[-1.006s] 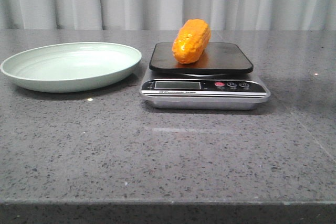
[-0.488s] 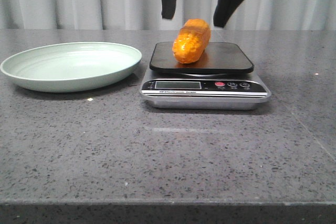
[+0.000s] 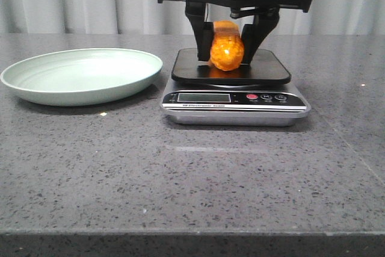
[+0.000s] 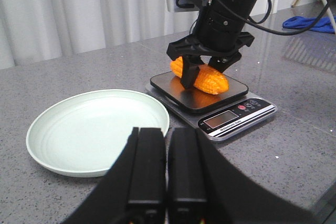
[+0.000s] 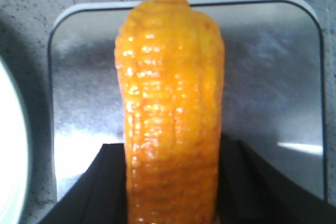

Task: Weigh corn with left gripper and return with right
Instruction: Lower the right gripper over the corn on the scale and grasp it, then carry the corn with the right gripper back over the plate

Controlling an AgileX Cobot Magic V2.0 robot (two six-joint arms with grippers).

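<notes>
I have the grey speckled worktop (image 3: 192,173) in front of me, with a pale green plate (image 3: 36,85) on the left and a kitchen scale (image 3: 234,103) just right of it, the two near each other but not touching. The corn (image 3: 227,49) lies on the dark platform of the scale, its long axis running near to far.

My right claw (image 3: 227,46) hangs straight over the scale, one finger on each side of the cob. From the front the fingers look pressed to its flanks; in the right wrist view they sit tight against both sides, so I judge it clamped on the corn, though whether the cob is lifted clear of the platform I cannot tell. My left claw (image 4: 167,166) is parked on the near left, above the near edge of the plate, fingers together and holding nothing.

I take weighing as done, and this step as the return to the plate. To do it well I would:
- confirm a firm squeeze, since the glossy cob could slip;
- lift straight up before travelling left;
- lower to the middle of the plate before letting go.
</notes>
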